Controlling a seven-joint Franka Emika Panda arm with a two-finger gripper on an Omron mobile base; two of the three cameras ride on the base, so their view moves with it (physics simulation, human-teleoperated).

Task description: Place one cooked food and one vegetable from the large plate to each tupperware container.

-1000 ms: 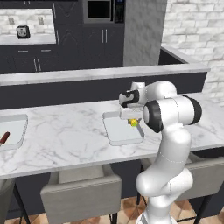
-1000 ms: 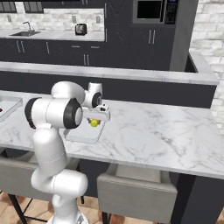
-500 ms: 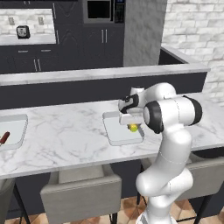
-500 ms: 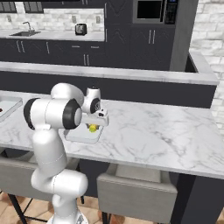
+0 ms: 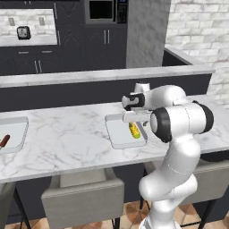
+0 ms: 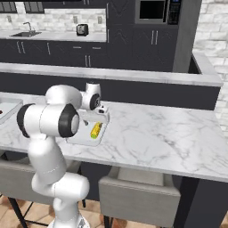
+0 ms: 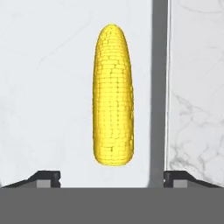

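While the pincer (image 7: 112, 176) hangs just above a tupperware container (image 5: 117, 133), its two dark fingertips (image 7: 44, 176) stand wide apart with nothing between them. Seen from the hand camera, a yellow corn cob (image 7: 113, 95) lies flat on the container's pale floor, lengthwise between the two tips and clear of both. One raised wall of the container runs as a grey strip beside the cob, and beyond that wall is white marble with grey veining.

From the left base camera, the gripper (image 5: 135, 117) sits low over the far right part of the same shallow rectangular tray, and the corn cob (image 5: 134, 130) rests in the tray's right half, near the right rim. The white arm bends down to it from the lower right. From the right base camera, the gripper (image 6: 100, 116) is over the tray (image 6: 84, 138), and the cob (image 6: 95, 130) lies in it just beneath the hand.

The tray sits on a long marble counter (image 5: 67, 141), close to its front edge. Far to the left on that counter, well apart from the first, is a second tupperware container (image 5: 13, 133), with a small reddish-brown item (image 5: 4, 141) at its left edge; what it is cannot be told. Grey stools (image 5: 83, 201) stand under the counter's front. Behind the counter are a raised dark ledge, dark cabinets and a built-in microwave (image 5: 102, 10).
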